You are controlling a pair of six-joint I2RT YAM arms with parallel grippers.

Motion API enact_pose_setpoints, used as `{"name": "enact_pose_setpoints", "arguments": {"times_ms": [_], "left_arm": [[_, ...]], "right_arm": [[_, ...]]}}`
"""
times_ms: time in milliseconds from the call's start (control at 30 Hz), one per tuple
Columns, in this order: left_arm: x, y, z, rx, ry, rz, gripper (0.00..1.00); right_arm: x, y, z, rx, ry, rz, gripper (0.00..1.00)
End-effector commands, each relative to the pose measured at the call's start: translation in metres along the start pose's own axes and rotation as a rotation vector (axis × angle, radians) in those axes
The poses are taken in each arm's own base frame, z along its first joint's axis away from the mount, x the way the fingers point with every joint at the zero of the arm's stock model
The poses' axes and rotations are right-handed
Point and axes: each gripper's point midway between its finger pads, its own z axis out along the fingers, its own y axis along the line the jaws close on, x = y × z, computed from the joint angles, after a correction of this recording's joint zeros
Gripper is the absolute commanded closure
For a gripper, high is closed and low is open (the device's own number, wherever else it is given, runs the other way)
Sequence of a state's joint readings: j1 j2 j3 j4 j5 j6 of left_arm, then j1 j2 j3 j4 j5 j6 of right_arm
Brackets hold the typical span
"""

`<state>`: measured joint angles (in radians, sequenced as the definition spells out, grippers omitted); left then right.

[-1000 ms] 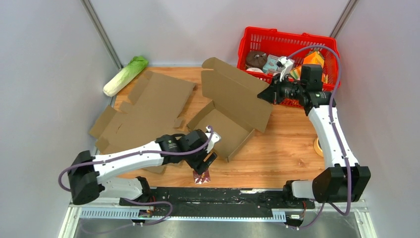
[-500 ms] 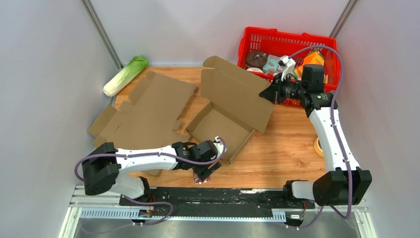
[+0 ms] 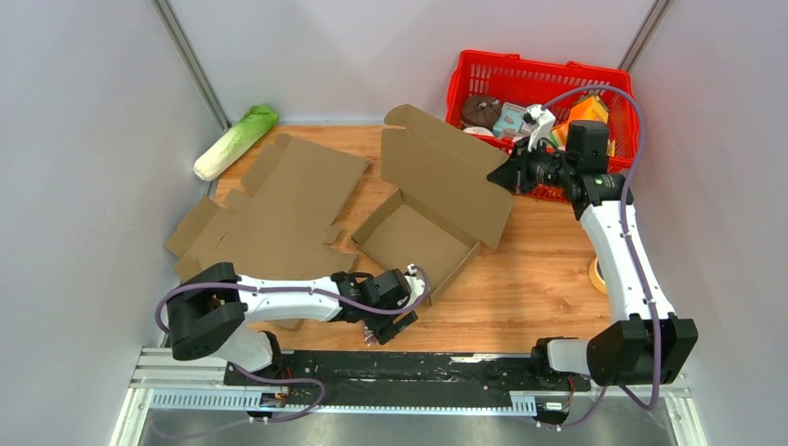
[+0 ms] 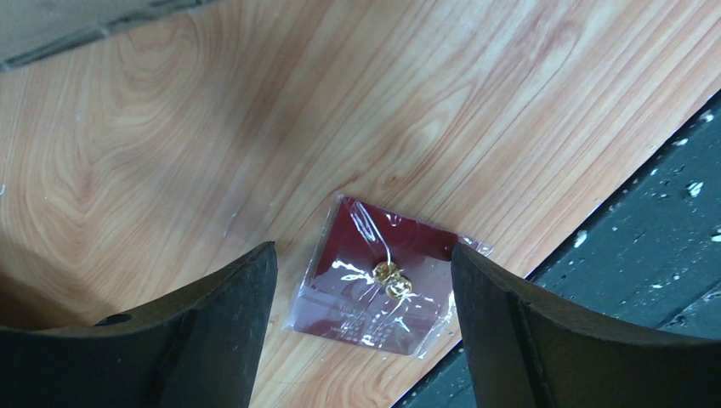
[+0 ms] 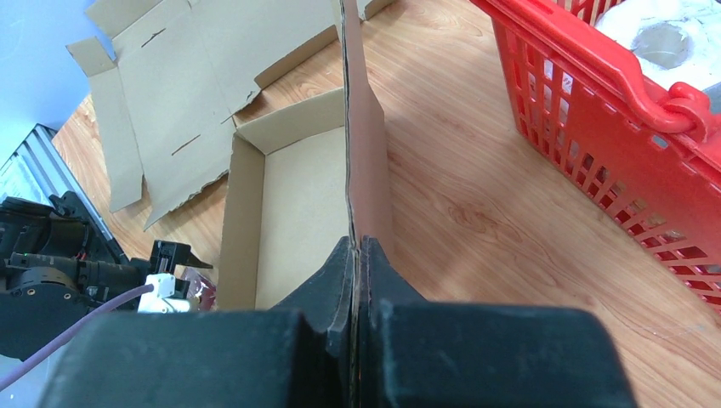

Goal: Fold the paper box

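At the far left of the surface [image 3: 520, 297] a cabbage [image 3: 235, 141] lies by the wall. Just beside it a flat, unfolded cardboard sheet [image 3: 279, 204] is spread out. Toward the near edge, the left fingers [image 4: 212, 340] are spread wide and hold nothing. They hang over a small red packet [image 4: 383, 285] in clear wrap, one finger on either side of it, and neither touches it as far as the wrist view shows. The paper box [image 3: 409, 243] sits mid-surface, its tray open upward and its lid [image 3: 446, 177] standing raised on the far-right side. The right fingers [image 5: 327, 285] are clenched on the lid's free edge, pinching the cardboard between them. Behind them stands a red basket [image 3: 548, 67] of groceries.

The main risk, as I judge it, is that the tray is unbraced. With the left arm away from the box, a push on the lid would probably slide or tip the whole box rather than crease the hinge. The narrow pinch could also slip off or crumple the edge. And should the left fingers close here, they would take the packet, not the cardboard.
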<state>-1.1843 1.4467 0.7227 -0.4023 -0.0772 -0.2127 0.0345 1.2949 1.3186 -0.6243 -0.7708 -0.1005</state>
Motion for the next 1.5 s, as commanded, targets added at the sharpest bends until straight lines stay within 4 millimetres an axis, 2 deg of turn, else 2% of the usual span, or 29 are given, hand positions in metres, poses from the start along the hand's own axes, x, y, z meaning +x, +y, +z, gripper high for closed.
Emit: {"name": "enact_pose_setpoints", "arguments": {"times_ms": [0,233,267,300,400,600,667,700,767,800,833,867,900,933,967,1000,1033,1100,1167,1200,1233,1300,1367,1467], "left_arm": [[0.004,-0.015,0.009,0.073,0.011,-0.019,0.19],[0.013,-0.015,0.020,0.061,0.073,-0.047,0.23],[0.016,-0.016,0.021,0.061,0.081,-0.047,0.26],[0.017,-0.016,0.021,0.060,0.087,-0.052,0.35],[0.019,-0.018,0.019,0.062,0.088,-0.063,0.48],[0.014,-0.010,0.009,-0.005,0.041,-0.064,0.64],[0.003,-0.003,0.001,-0.045,-0.005,-0.074,0.66],[0.000,-0.001,-0.004,-0.054,-0.019,-0.077,0.64],[-0.018,0.004,-0.022,-0.078,-0.102,-0.118,0.50],[-0.019,0.008,-0.030,-0.096,-0.113,-0.136,0.37],[-0.029,0.012,-0.045,-0.118,-0.169,-0.195,0.32],[-0.031,0.014,-0.053,-0.130,-0.184,-0.232,0.28],[-0.022,0.018,-0.061,-0.157,-0.154,-0.268,0.23],[-0.028,0.020,-0.073,-0.170,-0.184,-0.361,0.22],[-0.023,0.021,-0.077,-0.184,-0.171,-0.408,0.20],[-0.005,0.024,-0.082,-0.220,-0.105,-0.450,0.20],[-0.004,0.022,-0.087,-0.232,-0.091,-0.566,0.19],[0.013,0.018,-0.090,-0.252,-0.007,-0.640,0.19],[0.021,0.007,-0.084,-0.239,0.057,-0.735,0.21],[0.025,0.008,-0.088,-0.269,0.091,-0.758,0.22],[0.031,0.009,-0.084,-0.324,0.127,-0.822,0.23],[0.031,0.010,-0.084,-0.368,0.157,-0.868,0.19],[0.032,0.005,-0.076,-0.396,0.190,-0.950,0.16],[0.018,-0.004,-0.065,-0.374,0.174,-1.007,0.15]], "right_arm": [[-0.021,0.010,-0.006,-0.019,-0.069,-0.048,1.00],[-0.022,0.011,-0.008,-0.014,-0.075,-0.052,1.00],[-0.023,0.012,-0.008,-0.014,-0.078,-0.056,1.00],[-0.023,0.010,-0.008,-0.007,-0.077,-0.054,1.00],[-0.024,0.011,-0.010,-0.003,-0.084,-0.056,1.00],[-0.023,0.004,-0.008,0.025,-0.087,-0.044,1.00],[-0.023,0.000,-0.006,0.042,-0.086,-0.028,1.00],[-0.022,-0.005,-0.005,0.069,-0.085,-0.020,1.00],[-0.024,-0.012,-0.006,0.111,-0.094,-0.007,1.00],[-0.024,-0.015,-0.007,0.131,-0.095,0.000,1.00],[-0.024,-0.015,-0.008,0.134,-0.097,0.001,1.00],[-0.025,-0.015,-0.008,0.135,-0.098,0.003,1.00],[-0.025,-0.013,-0.008,0.131,-0.101,0.006,1.00],[-0.026,-0.013,-0.008,0.128,-0.102,0.005,1.00],[-0.028,-0.012,-0.008,0.122,-0.107,-0.001,1.00],[-0.028,-0.011,-0.007,0.116,-0.107,-0.002,1.00],[-0.029,-0.010,-0.007,0.111,-0.110,0.024,1.00],[-0.030,-0.008,-0.006,0.100,-0.110,0.025,1.00],[-0.031,-0.006,-0.007,0.095,-0.115,0.027,1.00],[-0.029,-0.006,-0.007,0.095,-0.116,0.029,1.00],[-0.031,-0.006,-0.007,0.096,-0.123,0.027,1.00],[-0.031,-0.006,-0.008,0.097,-0.125,0.028,1.00],[-0.030,-0.004,-0.008,0.088,-0.126,0.030,1.00],[-0.026,0.000,-0.009,0.074,-0.132,0.029,1.00]]}}
